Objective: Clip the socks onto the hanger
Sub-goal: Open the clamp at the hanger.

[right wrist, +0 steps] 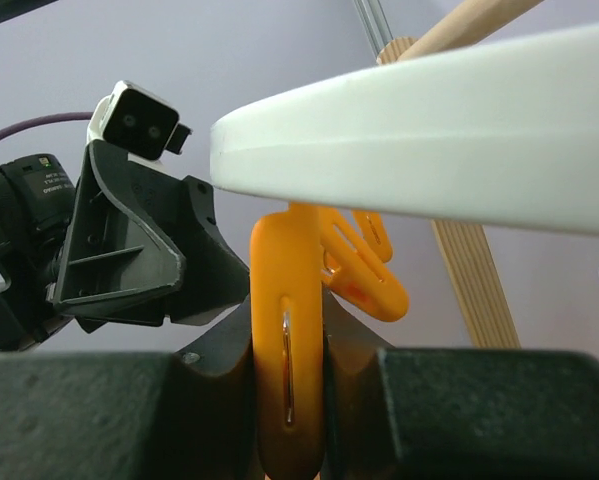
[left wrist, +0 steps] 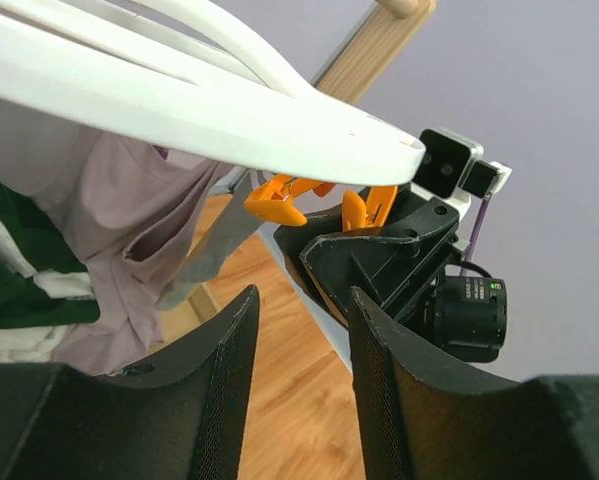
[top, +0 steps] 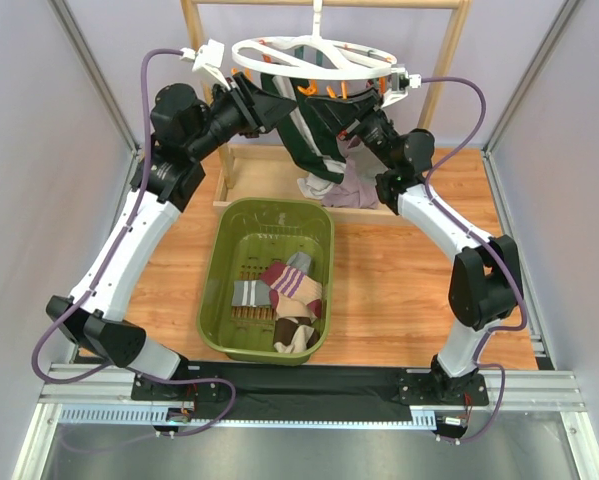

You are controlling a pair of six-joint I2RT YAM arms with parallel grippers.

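Note:
The white ring hanger (top: 314, 55) hangs from the wooden rack, with orange clips (top: 309, 90) under its rim. A dark green sock (top: 314, 150) and a lilac sock (top: 357, 188) dangle from it. My right gripper (right wrist: 287, 340) is shut on an orange clip (right wrist: 284, 270) just below the ring (right wrist: 429, 150). My left gripper (left wrist: 301, 300) stands open and holds nothing. It is under the ring (left wrist: 179, 100), facing the right gripper (left wrist: 379, 270), with the lilac sock (left wrist: 109, 220) to its left. Grey striped (top: 249, 293), maroon striped (top: 294, 280) and argyle (top: 294, 335) socks lie in the basket.
The olive-green basket (top: 217, 260) sits on the wooden tabletop between the two arms. The wooden rack's post (top: 449, 60) and base (top: 237, 180) stand at the back. Purple walls close in both sides.

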